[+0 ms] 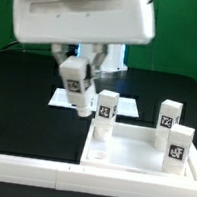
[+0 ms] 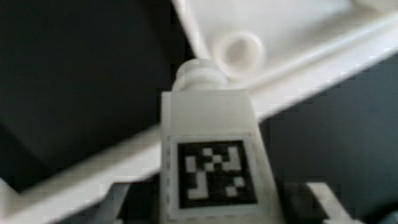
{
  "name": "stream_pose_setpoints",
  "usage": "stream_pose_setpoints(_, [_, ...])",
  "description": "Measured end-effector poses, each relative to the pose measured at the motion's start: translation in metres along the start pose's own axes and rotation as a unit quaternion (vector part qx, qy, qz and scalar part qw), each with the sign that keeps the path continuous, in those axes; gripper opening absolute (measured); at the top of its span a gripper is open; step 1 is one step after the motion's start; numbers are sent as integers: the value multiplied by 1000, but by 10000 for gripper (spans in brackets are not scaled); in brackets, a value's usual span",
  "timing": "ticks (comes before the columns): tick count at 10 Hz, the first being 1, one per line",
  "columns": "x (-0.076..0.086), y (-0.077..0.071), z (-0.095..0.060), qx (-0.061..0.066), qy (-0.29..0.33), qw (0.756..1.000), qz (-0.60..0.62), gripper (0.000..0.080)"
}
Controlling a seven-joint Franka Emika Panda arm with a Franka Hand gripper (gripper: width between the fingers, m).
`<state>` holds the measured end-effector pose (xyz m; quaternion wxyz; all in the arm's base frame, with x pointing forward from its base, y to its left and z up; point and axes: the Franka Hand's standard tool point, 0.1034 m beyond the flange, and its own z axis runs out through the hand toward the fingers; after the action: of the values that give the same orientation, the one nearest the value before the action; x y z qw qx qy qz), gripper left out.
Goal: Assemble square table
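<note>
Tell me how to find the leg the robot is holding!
Find the big white square table top with its raised rim. Left of it in the exterior view, the tool hangs down holding a white leg in the air. It leans tilted, unlike the other legs, which stand upright.

End effector (image 2: 214, 195) fingertips cut off by wrist view edge; square top (image 1: 139, 157) wholly inside exterior view.

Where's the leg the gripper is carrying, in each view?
Exterior view: the held leg hangs tilted under the gripper, just off the square top's corner on the exterior view's left.
Wrist view: the same leg fills the centre, tag facing the camera, its tip near a round corner socket.
Shared landmark: the leg's black-and-white tag.
</note>
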<state>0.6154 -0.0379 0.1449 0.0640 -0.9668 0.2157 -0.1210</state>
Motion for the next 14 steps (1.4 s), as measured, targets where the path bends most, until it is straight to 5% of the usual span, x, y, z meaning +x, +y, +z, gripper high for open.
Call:
stream_pose_setpoints(3, [-1, 1, 3, -2, 24, 1000, -1, 284])
stream_pose_setpoints(5, [0, -14, 13, -14, 56, 996, -65, 284])
stream_pose_setpoints(8, [9, -3, 20, -16, 85, 992, -95, 284])
stream_pose_setpoints(14, [-7, -12, 43, -18, 106, 989, -99, 284])
